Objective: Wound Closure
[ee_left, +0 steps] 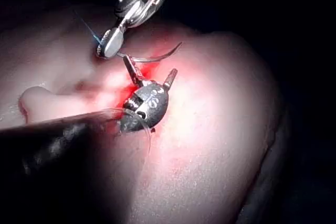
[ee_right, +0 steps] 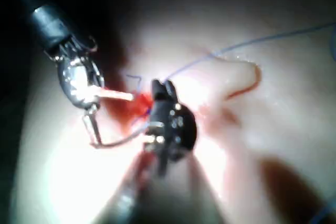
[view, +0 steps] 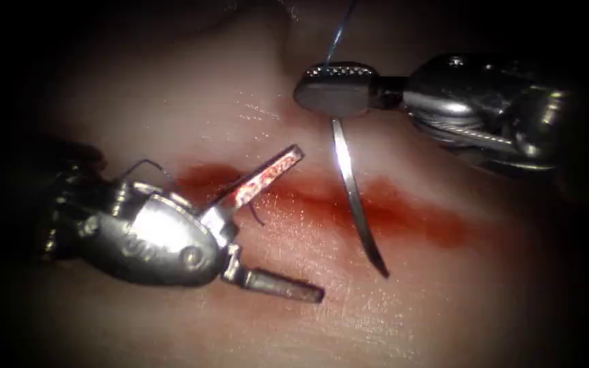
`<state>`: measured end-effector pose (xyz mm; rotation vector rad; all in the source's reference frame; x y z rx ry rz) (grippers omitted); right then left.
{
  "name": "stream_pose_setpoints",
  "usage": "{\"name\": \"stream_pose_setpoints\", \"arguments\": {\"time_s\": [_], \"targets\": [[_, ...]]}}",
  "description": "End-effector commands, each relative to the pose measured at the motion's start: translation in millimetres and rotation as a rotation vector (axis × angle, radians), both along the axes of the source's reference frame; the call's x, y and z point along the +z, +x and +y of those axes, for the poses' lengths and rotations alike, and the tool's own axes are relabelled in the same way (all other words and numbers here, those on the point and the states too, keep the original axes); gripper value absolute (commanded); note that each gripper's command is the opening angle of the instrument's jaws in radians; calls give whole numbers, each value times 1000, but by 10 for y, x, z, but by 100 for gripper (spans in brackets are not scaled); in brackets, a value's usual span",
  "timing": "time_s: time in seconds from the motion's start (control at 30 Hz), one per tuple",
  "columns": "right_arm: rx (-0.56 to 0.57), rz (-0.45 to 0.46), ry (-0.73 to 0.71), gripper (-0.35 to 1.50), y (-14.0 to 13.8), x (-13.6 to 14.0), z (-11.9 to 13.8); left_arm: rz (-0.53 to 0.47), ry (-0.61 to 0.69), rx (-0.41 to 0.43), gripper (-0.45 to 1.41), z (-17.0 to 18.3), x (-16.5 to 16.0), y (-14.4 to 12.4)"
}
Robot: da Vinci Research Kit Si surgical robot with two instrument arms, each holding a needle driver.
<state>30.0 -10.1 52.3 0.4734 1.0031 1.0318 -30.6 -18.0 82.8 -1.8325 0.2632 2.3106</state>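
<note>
Right tool (view: 335, 88) clamped on needle (view: 356, 197) near thread end; needle hangs free over cut (view: 403, 211), tip away from left tool (view: 288, 225), wide open, empty.

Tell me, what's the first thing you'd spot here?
The shiny curved steel needle hangs over the red-stained cut in the pale tissue, free of it, gripped at its upper end by the right arm's silver tool, with thin blue thread above. The left arm's silver tool gapes wide open, holding nothing.

endoscope above-front, close; wrist views along opposing shafts, perhaps farther; shared: cut (view: 376, 211), needle (view: 354, 197)
</note>
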Motion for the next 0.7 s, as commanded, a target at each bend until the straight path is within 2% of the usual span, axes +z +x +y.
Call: {"name": "stream_pose_setpoints", "arguments": {"time_s": [0.03, 0.27, 0.5, 0.7], "targets": [[8, 6, 22, -35, 8, 8, -7, -7, -2, 10, 98, -7, 4, -5], [61, 4, 76, -35, 13, 11, -8, -35, -18, 48, 93, -13, 7, -9], [116, 28, 139, -35, 25, 15, -14, -45, -46, 64, 79, -16, 1, -15], [121, 30, 142, -35, 30, 16, -18, -49, -46, 68, 76, -16, 2, -17]]}}
